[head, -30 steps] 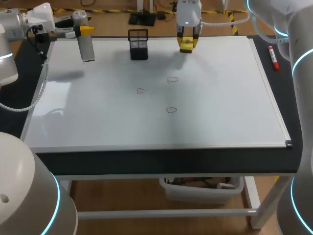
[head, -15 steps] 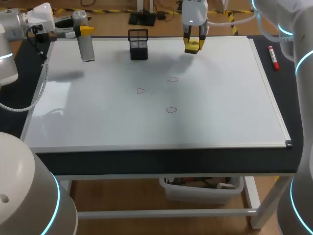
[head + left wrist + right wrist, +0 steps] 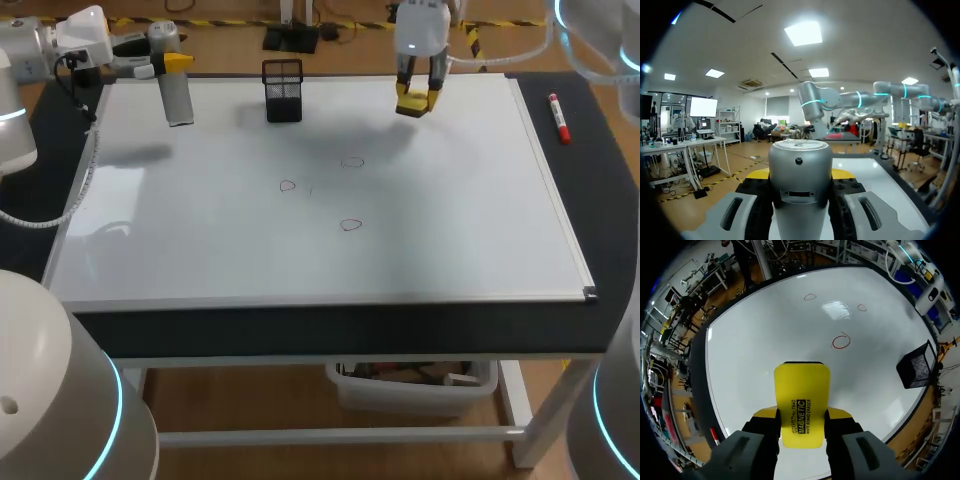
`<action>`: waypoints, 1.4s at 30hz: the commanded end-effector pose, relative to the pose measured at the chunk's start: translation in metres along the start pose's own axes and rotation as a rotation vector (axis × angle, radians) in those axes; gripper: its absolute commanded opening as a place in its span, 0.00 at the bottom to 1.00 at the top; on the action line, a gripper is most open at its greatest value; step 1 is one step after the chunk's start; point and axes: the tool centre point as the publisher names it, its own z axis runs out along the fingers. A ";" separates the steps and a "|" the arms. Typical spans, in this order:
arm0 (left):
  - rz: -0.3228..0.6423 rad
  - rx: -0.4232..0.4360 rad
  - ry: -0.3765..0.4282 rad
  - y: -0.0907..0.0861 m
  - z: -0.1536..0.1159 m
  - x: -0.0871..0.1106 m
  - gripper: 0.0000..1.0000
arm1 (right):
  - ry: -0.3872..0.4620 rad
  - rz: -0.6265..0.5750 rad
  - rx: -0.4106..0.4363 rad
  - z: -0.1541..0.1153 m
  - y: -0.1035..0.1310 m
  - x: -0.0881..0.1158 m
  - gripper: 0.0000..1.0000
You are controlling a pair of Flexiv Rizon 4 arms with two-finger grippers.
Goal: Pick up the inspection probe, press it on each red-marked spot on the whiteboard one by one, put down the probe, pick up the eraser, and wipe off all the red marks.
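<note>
The whiteboard [image 3: 460, 230] carries three small red circles [image 3: 352, 162], [image 3: 288, 185], [image 3: 350, 225]. At its far left corner my left gripper [image 3: 176, 64] is shut on the grey cylindrical inspection probe [image 3: 177, 98], which hangs down over the board. The left wrist view has the probe [image 3: 800, 170] gripped between the fingers. My right gripper [image 3: 415, 98] hovers over the board's far edge, right of centre, shut on the yellow eraser [image 3: 413, 103]. From the right wrist the eraser [image 3: 801, 405] sticks out between the fingers, with the red circles [image 3: 841, 341] ahead on the board.
A black mesh basket [image 3: 283, 90] stands on the board's far edge between the two grippers; it also shows as the basket [image 3: 919, 365] in the right wrist view. A red marker [image 3: 559, 117] lies on the dark table right of the board.
My right arm has carried the eraser to the right along the board's far edge. The left arm and the probe have stayed where they were.
</note>
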 end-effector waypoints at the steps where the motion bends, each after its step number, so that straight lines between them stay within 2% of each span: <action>1: 0.002 0.000 -0.004 -0.001 0.000 0.002 0.00 | -0.004 0.013 0.278 -0.014 0.017 0.017 0.00; 8: 0.002 0.000 -0.004 -0.001 0.000 0.002 0.00 | 0.000 0.087 0.293 -0.012 0.012 0.033 0.00; 20: 0.002 0.000 -0.004 -0.001 0.000 0.002 0.00 | -0.028 0.188 0.257 -0.003 -0.001 0.060 0.00; 22: 0.002 0.000 -0.004 -0.001 0.000 0.002 0.00 | -0.070 0.205 0.232 -0.001 -0.003 0.066 0.00; 42: 0.002 0.000 -0.004 -0.001 0.000 0.002 0.00 | -0.082 0.303 0.186 0.010 -0.016 0.102 0.00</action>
